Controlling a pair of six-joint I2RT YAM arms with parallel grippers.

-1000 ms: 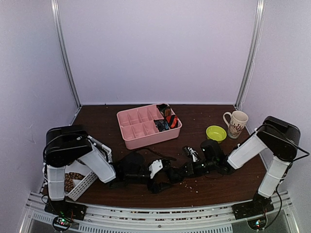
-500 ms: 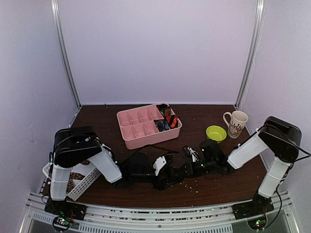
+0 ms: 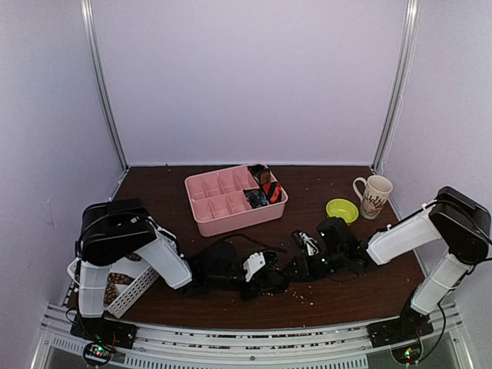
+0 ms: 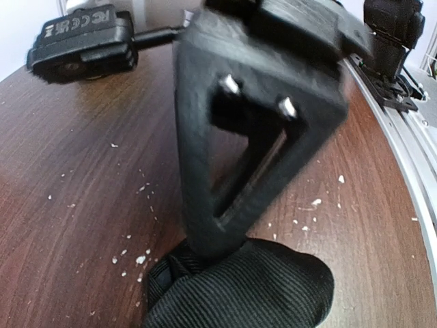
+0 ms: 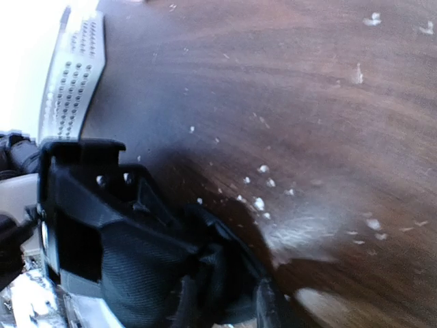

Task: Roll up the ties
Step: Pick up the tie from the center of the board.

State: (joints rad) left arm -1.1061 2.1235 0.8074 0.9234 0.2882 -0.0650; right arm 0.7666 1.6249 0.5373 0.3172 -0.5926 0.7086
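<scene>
A black ribbed tie [image 4: 246, 287] lies rolled into a fist-sized coil on the brown table, at the front centre [image 3: 270, 283]. My left gripper [image 3: 264, 275] is shut on it. One of my right gripper's fingers [image 4: 212, 219] is at the top of the coil, and the other is hidden. In the right wrist view the same coil [image 5: 130, 273] sits between the left gripper's fingers. My right gripper [image 3: 297, 268] is just right of the coil with its jaws apart; its wrist view is blurred. Rolled ties [image 3: 263, 188], dark and orange-striped, fill the pink tray's right-hand compartments.
The pink divided tray [image 3: 231, 219] stands behind the grippers. A white basket [image 3: 137, 290] holding brown patterned ties [image 3: 115, 286] is at the front left. A green bowl [image 3: 342, 211] and a mug [image 3: 373, 196] stand at the right. Pale crumbs dot the table.
The left gripper has moved right and closed on the black coil. The right gripper has opened and let go of it, and the right arm has drawn back slightly.
</scene>
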